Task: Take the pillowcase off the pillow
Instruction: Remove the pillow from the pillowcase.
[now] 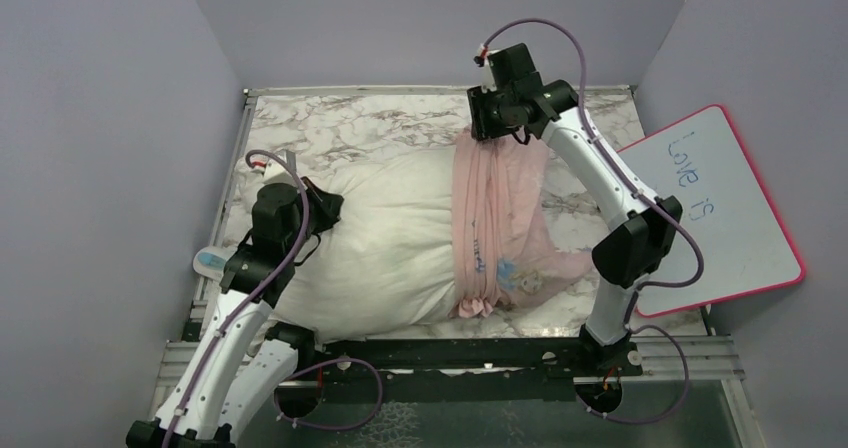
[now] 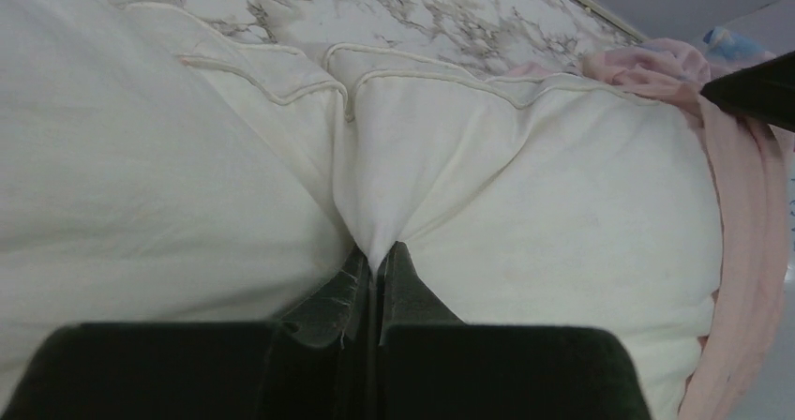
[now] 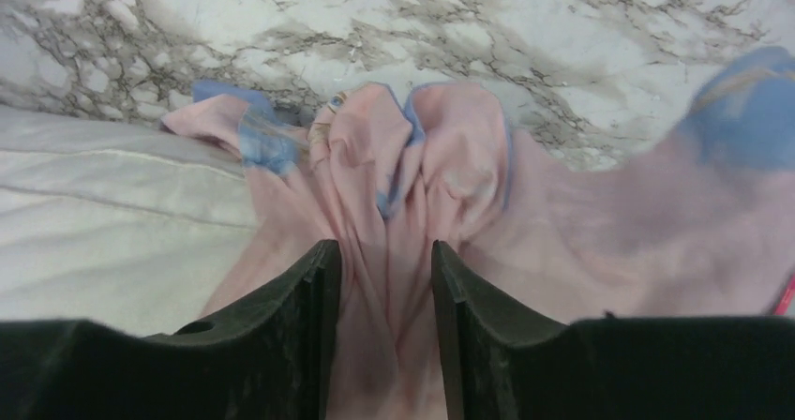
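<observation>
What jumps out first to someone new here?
The big white pillow across mid-table, with the pink pillowcase bunched into a band round its right end. The left gripper pinches the pillow's left end; the right gripper straddles gathered pillowcase fabric at the far edge.

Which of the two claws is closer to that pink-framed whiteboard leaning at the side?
The right gripper. It sits at the table's far side, over the bunched pink pillowcase, a short way from the pink-framed whiteboard. The left gripper pinches the plump white pillow across the table.

The left end effector [image 2: 375,261] pinches a fold of the white pillow [image 2: 525,204], its pink pillowcase [image 2: 741,223] bunched beyond.
</observation>
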Motion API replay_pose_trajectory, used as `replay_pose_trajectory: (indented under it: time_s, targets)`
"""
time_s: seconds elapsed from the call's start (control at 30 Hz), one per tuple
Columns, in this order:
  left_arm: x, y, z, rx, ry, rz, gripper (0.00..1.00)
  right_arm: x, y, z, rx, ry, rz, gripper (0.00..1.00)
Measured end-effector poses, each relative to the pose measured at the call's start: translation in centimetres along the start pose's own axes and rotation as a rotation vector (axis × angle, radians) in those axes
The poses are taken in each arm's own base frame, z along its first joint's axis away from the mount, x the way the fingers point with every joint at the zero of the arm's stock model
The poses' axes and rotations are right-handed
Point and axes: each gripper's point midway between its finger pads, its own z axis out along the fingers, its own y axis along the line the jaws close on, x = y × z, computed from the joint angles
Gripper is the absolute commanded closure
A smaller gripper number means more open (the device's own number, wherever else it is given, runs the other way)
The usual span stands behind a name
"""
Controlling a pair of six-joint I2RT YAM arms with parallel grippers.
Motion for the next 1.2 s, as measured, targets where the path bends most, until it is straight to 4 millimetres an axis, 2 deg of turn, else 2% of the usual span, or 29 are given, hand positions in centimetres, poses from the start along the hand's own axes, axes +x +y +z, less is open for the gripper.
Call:
replay_pose_trajectory:
  time_s: [0.1, 0.17, 0.23, 0.37, 0.4, 0.47, 0.53, 0.57, 0.6, 0.63, 0.7, 0.73, 0.8, 0.87, 0.97, 1.03, 1.07, 1.13, 1.2]
  targets:
    - [0.0, 0.3, 1.5, -0.034, 0.024, 0.014, 1.0, 0.0, -1.4, -1.7, 0.018, -0.033, 0.036, 0.15]
    - [-0.4, 0.1, 2.6, -0.046, 0.033, 0.031, 1.0, 0.5, -2.8, -3.6, 0.063, -0.072, 0.052, 0.04]
    - [-0.5, 0.2, 3.9, -0.058, 0.043, 0.05, 1.0, 0.9, -4.5, -5.9, 0.133, -0.13, 0.076, 0.0]
    - [-0.7, 0.3, 5.5, -0.072, 0.06, 0.075, 1.0, 1.8, -8.2, -10.2, 0.247, -0.263, 0.188, 0.0]
    - [-0.9, 0.2, 5.9, -0.073, 0.063, 0.081, 1.0, 2.4, -9.8, -10.9, 0.265, -0.28, 0.247, 0.0]
    - [-1.1, 0.2, 6.5, -0.076, 0.074, 0.092, 0.95, 4.2, -15.3, -11.8, 0.334, -0.303, 0.406, 0.0]
    - [-1.2, 0.2, 6.8, -0.077, 0.084, 0.1, 0.89, 7.5, -20.2, -11.7, 0.388, -0.281, 0.556, 0.0]
    - [-1.3, 0.1, 6.8, -0.072, 0.09, 0.105, 0.88, 9.5, -21.6, -11.2, 0.392, -0.245, 0.609, 0.0]
    - [-1.4, 0.1, 6.8, -0.07, 0.092, 0.108, 0.83, 11.3, -21.7, -10.2, 0.362, -0.201, 0.644, 0.0]
    - [-1.6, 0.0, 6.7, -0.066, 0.094, 0.11, 0.76, 12.7, -20.6, -8.9, 0.298, -0.153, 0.665, 0.0]
    - [-2.0, -0.3, 6.6, -0.056, 0.095, 0.123, 0.48, 14.7, -17.3, -6.7, 0.143, -0.078, 0.696, 0.0]
    - [-2.2, -0.6, 6.5, -0.049, 0.099, 0.132, 0.37, 15.5, -15.8, -5.9, 0.07, -0.047, 0.711, 0.0]
    - [-2.9, -1.3, 6.4, -0.032, 0.106, 0.135, 0.25, 16.4, -13.4, -4.7, -0.053, -0.006, 0.74, 0.0]
    - [-3.5, -2.4, 6.3, 0.003, 0.113, 0.14, 0.19, 16.9, -11.9, -3.7, -0.151, 0.032, 0.775, 0.0]
    - [-5.3, -5.1, 5.9, 0.089, 0.115, 0.163, 0.18, 16.9, -10.8, -1.9, -0.265, 0.074, 0.809, 0.0]
    - [-6.2, -7.2, 5.4, 0.172, 0.122, 0.174, 0.18, 17.0, -10.0, -0.8, -0.345, 0.103, 0.827, 0.01]
    - [-6.5, -8.8, 4.9, 0.239, 0.132, 0.181, 0.18, 17.0, -9.6, -0.4, -0.38, 0.111, 0.836, 0.04]
    - [-6.9, -10.9, 4.4, 0.319, 0.141, 0.191, 0.18, 17.1, -9.1, 0.2, -0.439, 0.114, 0.858, 0.21]
    - [-6.0, -13.6, 4.0, 0.414, 0.178, 0.212, 0.18, 17.0, -8.4, 0.4, -0.504, 0.104, 0.881, 0.41]
